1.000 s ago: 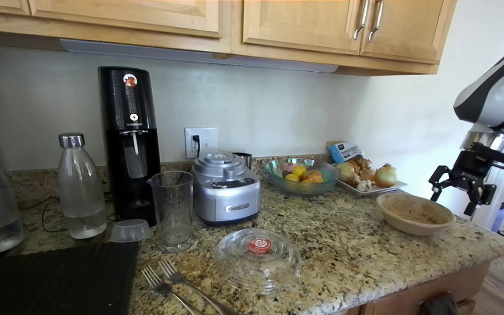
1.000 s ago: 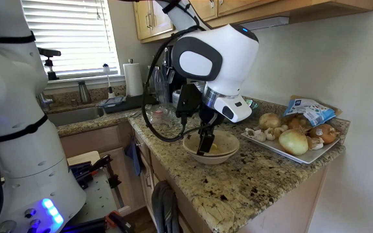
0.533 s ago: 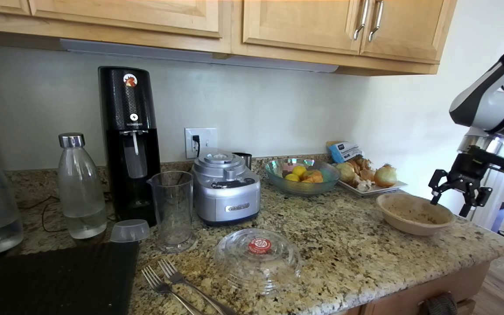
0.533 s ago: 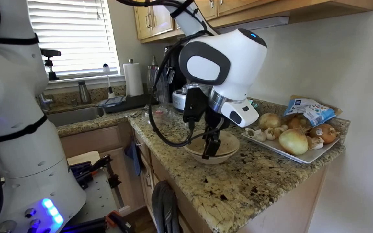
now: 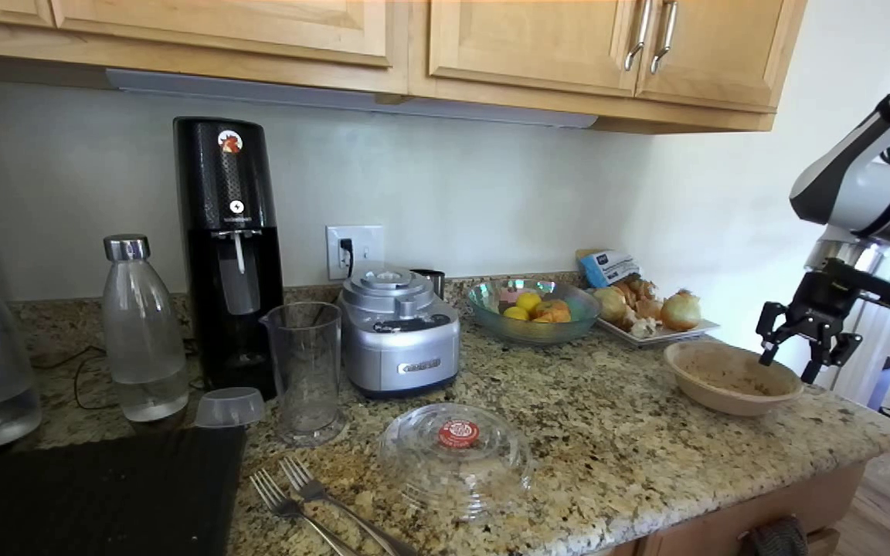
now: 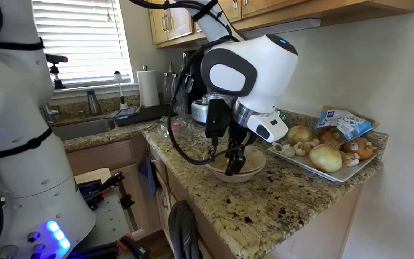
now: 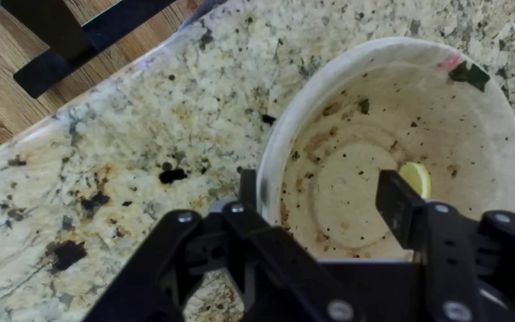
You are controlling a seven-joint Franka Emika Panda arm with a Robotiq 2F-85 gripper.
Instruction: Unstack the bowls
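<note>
Two beige bowls are stacked on the counter. The upper bowl has a speckled inside, and the lower bowl shows beneath its rim. The stack looks like a single bowl in an exterior view. The upper bowl also fills the right of the wrist view, with a lemon piece inside. My gripper is open, partly narrowed, and straddles the near rim. One finger is outside the wall, the other inside over the bowl. Whether the outer finger touches is unclear. The gripper also shows in both exterior views.
A plate of onions and garlic stands beside the bowls near the wall. A glass fruit bowl, food processor and clear plastic lid stand farther along the counter. The counter edge is close to the bowls.
My gripper has moved lower and toward the stack's side rim, shifting right in an exterior view. Its fingers have drawn closer together. The bowls have stayed in place.
</note>
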